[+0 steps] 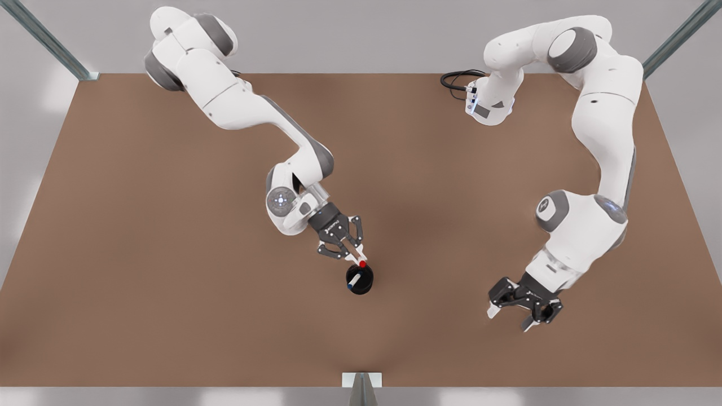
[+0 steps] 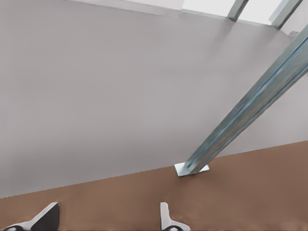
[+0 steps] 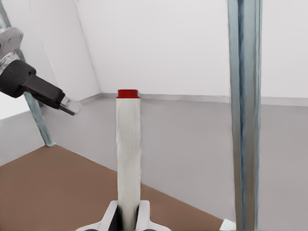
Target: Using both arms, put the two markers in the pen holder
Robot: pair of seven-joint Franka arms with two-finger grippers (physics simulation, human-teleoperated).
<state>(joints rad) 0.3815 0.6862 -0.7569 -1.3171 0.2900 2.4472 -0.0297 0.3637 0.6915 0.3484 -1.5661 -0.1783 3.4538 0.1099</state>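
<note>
The black pen holder (image 1: 365, 287) stands near the middle of the brown table (image 1: 169, 254). In it leans the blue-capped marker (image 1: 354, 279). Right at the holder's rim is the red-capped marker (image 1: 359, 261), with my right gripper (image 1: 351, 254) shut on its white barrel. In the right wrist view that marker (image 3: 128, 159) rises from between the fingers (image 3: 144, 216), red cap at the far end. My left gripper (image 1: 509, 320) hangs open and holds nothing at the front view's right, well away from the holder; its fingertips (image 2: 45, 219) stand wide apart. It also appears far off in the right wrist view (image 3: 67, 106).
A metal post (image 1: 361, 386) stands at the table's front edge, and it also appears in the left wrist view (image 2: 240, 120). Further posts rise at the back corners (image 1: 84, 72). A black cable (image 1: 457, 79) loops beside the arm base at the back right.
</note>
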